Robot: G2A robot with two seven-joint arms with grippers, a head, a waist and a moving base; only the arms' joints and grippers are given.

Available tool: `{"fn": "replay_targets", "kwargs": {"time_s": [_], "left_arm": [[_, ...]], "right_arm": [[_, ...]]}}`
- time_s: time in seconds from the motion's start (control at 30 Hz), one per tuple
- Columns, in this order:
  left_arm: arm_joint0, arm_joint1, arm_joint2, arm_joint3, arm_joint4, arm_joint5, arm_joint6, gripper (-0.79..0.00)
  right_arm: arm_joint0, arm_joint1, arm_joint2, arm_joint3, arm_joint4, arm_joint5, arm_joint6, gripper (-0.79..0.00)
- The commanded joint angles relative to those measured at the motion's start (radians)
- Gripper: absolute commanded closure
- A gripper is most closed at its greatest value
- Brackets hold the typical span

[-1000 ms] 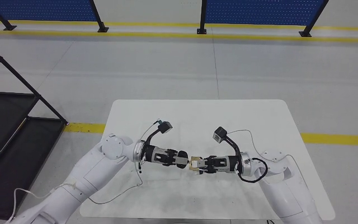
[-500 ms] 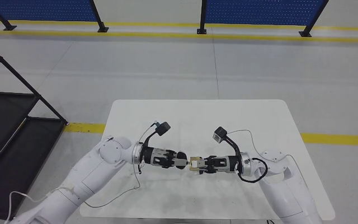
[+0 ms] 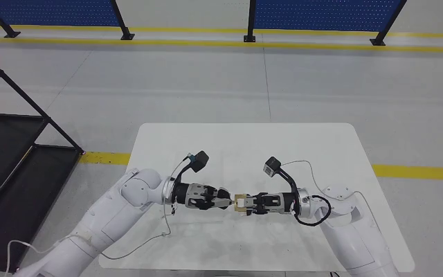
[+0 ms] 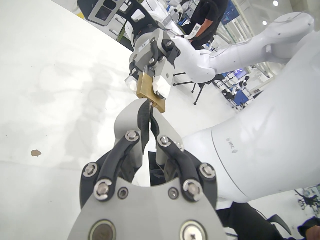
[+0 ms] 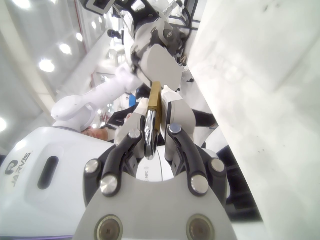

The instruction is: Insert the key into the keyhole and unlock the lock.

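A brass padlock (image 3: 239,202) hangs above the white table (image 3: 311,145), near its front middle. My right gripper (image 3: 247,203) is shut on the padlock's body (image 5: 155,98), and the steel shackle (image 5: 150,131) points back toward the wrist. My left gripper (image 3: 225,201) faces it from the other side. That left gripper (image 4: 150,109) is shut on the key (image 4: 151,104). Just a thin metal tip of the key shows, touching the padlock's (image 4: 147,88) end face. Whether the tip is inside the keyhole cannot be made out.
Both arms meet end to end over the table's front half. A small brown chip (image 4: 36,153) lies on the tabletop. A black rack (image 3: 28,166) stands left of the table, and blue barriers (image 3: 318,14) stand far behind it.
The left wrist has rolled and shifted slightly toward the table's front edge, still at the padlock. The right arm and the padlock have stayed put.
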State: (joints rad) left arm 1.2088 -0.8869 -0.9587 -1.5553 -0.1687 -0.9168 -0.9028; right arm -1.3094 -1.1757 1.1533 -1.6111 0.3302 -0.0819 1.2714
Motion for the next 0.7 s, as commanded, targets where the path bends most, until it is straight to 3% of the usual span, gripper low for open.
{"fn": "replay_targets", "kwargs": {"time_s": [0.0, 0.67], "left_arm": [[0.007, 0.0, -0.01, -0.006, 0.034, -0.012, 0.029, 0.0], [0.056, -0.003, -0.068, -0.067, 0.298, -0.058, 0.218, 0.0]], "right_arm": [[0.0, 0.0, 0.0, 0.0, 0.0, 0.0, 0.0, 0.0], [0.0, 0.0, 0.0, 0.0, 0.0, 0.0, 0.0, 0.0]]}}
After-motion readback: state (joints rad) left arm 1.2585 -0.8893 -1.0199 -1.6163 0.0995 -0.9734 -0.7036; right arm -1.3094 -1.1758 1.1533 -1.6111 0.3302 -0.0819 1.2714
